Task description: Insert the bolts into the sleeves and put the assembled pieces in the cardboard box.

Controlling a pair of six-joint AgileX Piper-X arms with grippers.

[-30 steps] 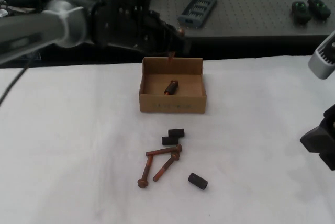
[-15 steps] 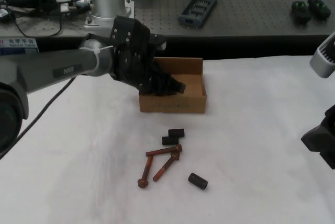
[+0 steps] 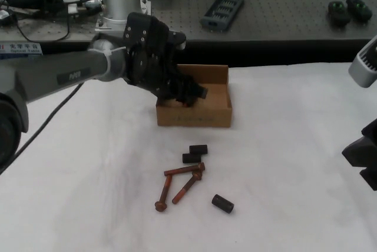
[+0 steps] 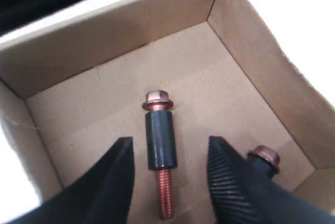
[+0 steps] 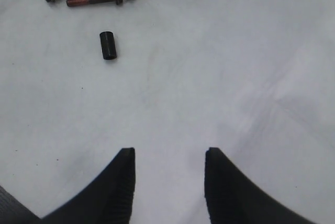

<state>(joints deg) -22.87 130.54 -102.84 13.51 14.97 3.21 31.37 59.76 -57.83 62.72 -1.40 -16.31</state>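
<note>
The cardboard box stands mid-bench, and my left gripper hangs open inside it. Between its fingers in the left wrist view lies an assembled piece, a copper bolt through a black sleeve, flat on the box floor. My left gripper touches nothing. A second bolt head peeks out behind one finger. Three loose bolts and three loose sleeves lie on the white cloth in front of the box. My right gripper is open over bare cloth, away from a lone sleeve.
The right arm sits at the bench's right edge. Behind the cloth, a dark perforated table carries a blue-grey case, cables and two small dark objects. White cloth lies bare on both sides of the loose parts.
The left arm swung from behind the box down into it, then eased slightly back. The right arm and the loose parts have not moved.
</note>
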